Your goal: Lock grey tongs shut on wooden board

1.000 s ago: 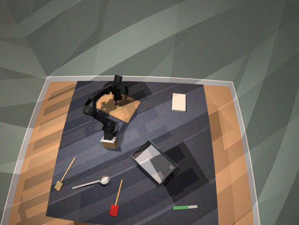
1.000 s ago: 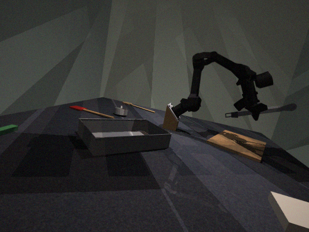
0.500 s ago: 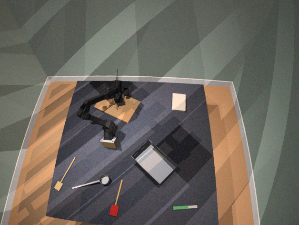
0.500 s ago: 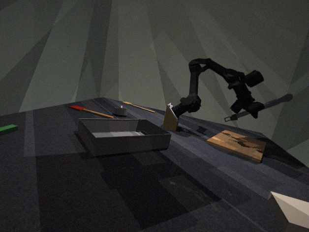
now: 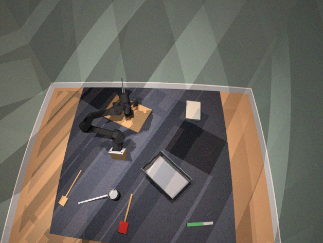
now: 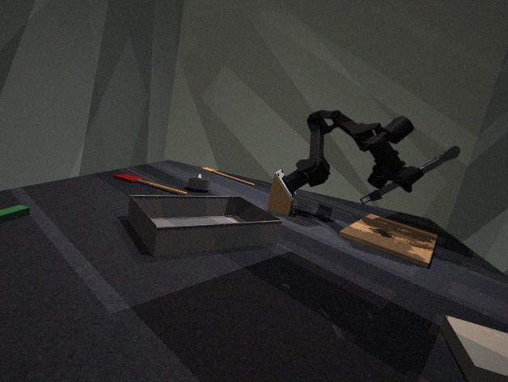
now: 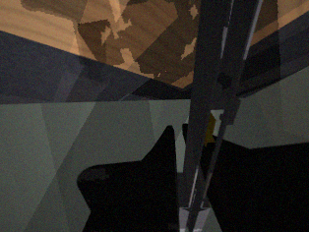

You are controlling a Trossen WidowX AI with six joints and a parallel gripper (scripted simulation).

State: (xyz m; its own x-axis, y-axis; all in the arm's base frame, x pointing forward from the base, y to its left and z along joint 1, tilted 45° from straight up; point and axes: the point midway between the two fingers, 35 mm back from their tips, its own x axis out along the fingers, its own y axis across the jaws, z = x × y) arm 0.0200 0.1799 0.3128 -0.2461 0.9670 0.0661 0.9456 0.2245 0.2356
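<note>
My gripper [image 6: 404, 180] [image 7: 177, 129] is shut on the grey tongs [image 5: 123, 89] [image 6: 434, 163] [image 7: 199, 88], gripping them near mid-length. The tongs are in the air, clear of the wooden board [image 5: 142, 118] [image 6: 410, 251] [image 7: 49, 15], and reach past its far edge in the top view. They slant in the exterior view, with the rounded end up at the right and the small wire loop low at the left. Their two arms run close together in the wrist view. Whether the lock has caught is not visible. The roasting tin [image 5: 166, 177] [image 6: 213, 238] holds nothing.
A cream block [image 5: 193, 110] [image 6: 484, 341] lies right of the board. Nearer the front in the top view are a wooden spatula [image 5: 63, 200], a white-handled round pan [image 5: 113, 194], a red spatula [image 5: 123, 227] and a green-and-white bar [image 5: 195, 224]. A low pale rim [image 5: 156, 84] edges the table.
</note>
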